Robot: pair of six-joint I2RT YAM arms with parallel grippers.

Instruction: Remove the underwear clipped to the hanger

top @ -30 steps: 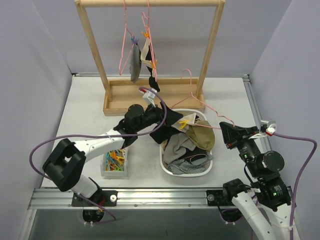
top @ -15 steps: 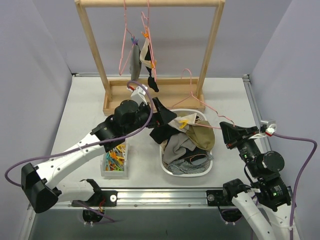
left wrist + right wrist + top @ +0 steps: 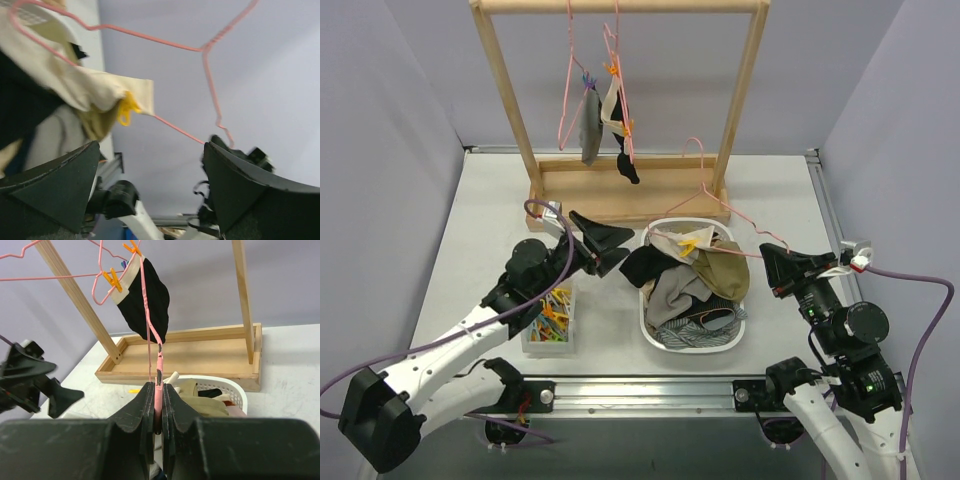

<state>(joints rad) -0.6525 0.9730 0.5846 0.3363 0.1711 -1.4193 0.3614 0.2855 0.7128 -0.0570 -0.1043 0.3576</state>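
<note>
Right jaws are clenched on the wire of a pink hanger (image 3: 159,362); left jaws stand released and empty just beside the white basket (image 3: 692,347). The olive-green underwear (image 3: 725,270) lies in that basket, a yellow clip (image 3: 126,111) pinning the cream trim of a black pair to the hanger; the grey underwear (image 3: 588,128) and the black-and-white underwear (image 3: 150,300) hang on the wooden rack (image 3: 510,100).

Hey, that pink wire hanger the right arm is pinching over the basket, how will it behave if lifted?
Its thin wire suggests the pink wire hanger is light and springy. The right gripper pinches it at one spot, so it would probably swing. The cream cloth fastened by a yellow clip looks floppy and would likely dangle.
</note>
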